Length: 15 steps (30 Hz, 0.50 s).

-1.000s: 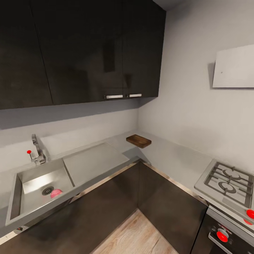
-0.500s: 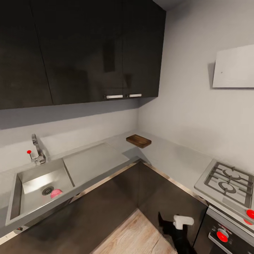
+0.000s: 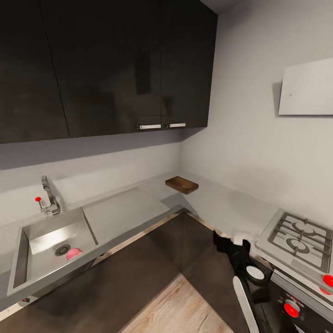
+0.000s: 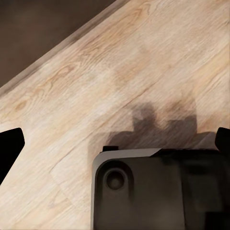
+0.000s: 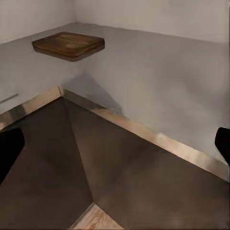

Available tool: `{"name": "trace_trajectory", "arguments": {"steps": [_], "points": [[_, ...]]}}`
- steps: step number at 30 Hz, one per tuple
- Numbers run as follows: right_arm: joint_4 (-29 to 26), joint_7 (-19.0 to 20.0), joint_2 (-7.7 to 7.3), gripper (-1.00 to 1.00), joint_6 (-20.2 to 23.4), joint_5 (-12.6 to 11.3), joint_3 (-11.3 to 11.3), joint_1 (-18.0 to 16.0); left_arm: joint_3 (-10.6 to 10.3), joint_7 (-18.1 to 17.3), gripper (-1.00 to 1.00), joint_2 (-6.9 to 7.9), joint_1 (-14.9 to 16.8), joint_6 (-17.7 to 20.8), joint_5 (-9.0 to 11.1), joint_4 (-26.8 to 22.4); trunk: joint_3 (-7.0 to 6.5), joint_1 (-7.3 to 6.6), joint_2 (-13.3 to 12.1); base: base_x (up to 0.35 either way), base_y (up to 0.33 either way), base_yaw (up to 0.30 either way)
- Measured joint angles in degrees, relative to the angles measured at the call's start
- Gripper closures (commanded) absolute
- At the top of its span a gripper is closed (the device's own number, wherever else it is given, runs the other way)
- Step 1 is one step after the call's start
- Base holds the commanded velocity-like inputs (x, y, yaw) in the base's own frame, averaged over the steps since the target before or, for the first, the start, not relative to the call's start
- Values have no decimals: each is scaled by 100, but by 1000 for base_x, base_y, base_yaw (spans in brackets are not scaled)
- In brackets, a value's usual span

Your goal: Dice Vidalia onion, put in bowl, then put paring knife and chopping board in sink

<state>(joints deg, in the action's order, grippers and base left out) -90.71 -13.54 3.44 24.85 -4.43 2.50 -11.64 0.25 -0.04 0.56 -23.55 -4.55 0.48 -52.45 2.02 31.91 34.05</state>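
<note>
Sink (image 3: 46, 252), lower left of the head view, holds a pinkish rounded item (image 3: 73, 253) beside the drain. Chopping board (image 3: 182, 185) lies centre frame at the surface (image 3: 222, 203) corner. Right pincer (image 3: 230, 243), lower right, fingers apart.
Left wrist view: left pincer (image 4: 115, 143) spread wide over wooden floor (image 4: 120, 72).
Right wrist view: chopping board upper left, pincer fingertips wide apart.

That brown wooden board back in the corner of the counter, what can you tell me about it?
The chopping board is a dark brown rectangle with rounded corners and visible wood grain. It lies flat in the corner of the grey countertop, near where the two walls meet, casting a dark shadow beneath its front edge. Nothing rests on it, and neither gripper touches it. The right wrist view shows a slightly raised rim around its top. No handle slot can be made out.
</note>
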Motion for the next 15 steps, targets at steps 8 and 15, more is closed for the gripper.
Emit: {"name": "trace_trajectory", "arguments": {"steps": [8, 15], "points": [[859, -155, 16, -100, 1242, 14, 0, -2188, 0, 4, -100, -19, 0, 0, 0, 107, -1, 0, -2, 35, 0, 0], [4461, -147, 44, -100, 933, -17, -13, -4899, -2, 4, -100, -67, 1, 0, 0, 143, -1, -2, -1, 171, -99, 0]]}}
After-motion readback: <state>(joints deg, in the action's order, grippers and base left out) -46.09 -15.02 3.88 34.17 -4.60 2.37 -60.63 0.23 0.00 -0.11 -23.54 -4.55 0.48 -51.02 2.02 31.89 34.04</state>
